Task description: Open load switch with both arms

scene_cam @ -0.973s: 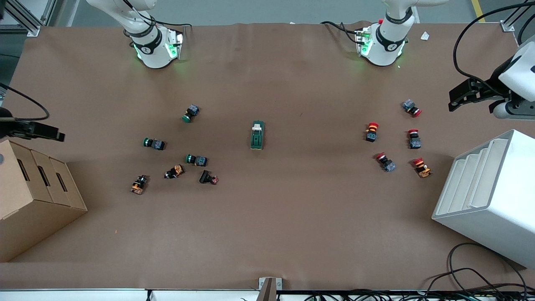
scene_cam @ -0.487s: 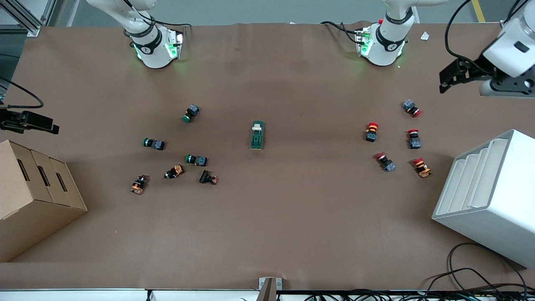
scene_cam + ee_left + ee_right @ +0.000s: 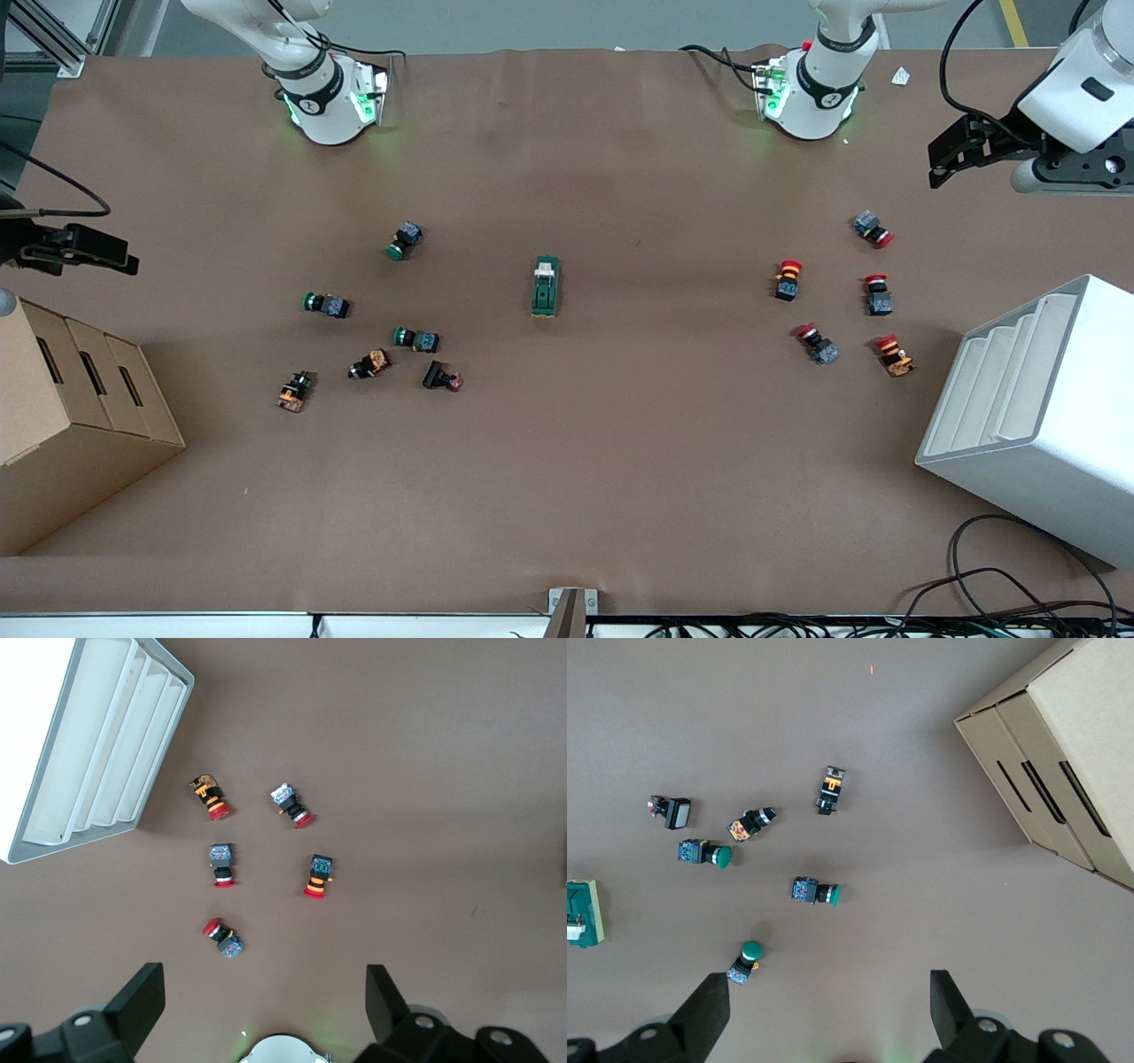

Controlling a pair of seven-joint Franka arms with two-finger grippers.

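The load switch (image 3: 546,287), a dark green block with a white lever piece at the end toward the robot bases, lies alone in the middle of the table. The right wrist view catches it at the picture's edge (image 3: 585,914). My left gripper (image 3: 950,158) hangs open and empty above the table's edge at the left arm's end, high over the red buttons; its wrist view (image 3: 266,1003) shows nothing between the fingers. At the right arm's end my right gripper (image 3: 106,255) is also open and empty, over the table beside the cardboard box; its wrist view (image 3: 831,1005) confirms this.
Several green and dark push buttons (image 3: 416,338) lie scattered toward the right arm's end, several red ones (image 3: 817,344) toward the left arm's end. A cardboard box (image 3: 71,416) and a white slotted rack (image 3: 1036,416) stand at the table's two ends.
The left gripper has drawn back toward the robots' side of the table. The right gripper has shifted slightly the same way. The load switch has not moved.
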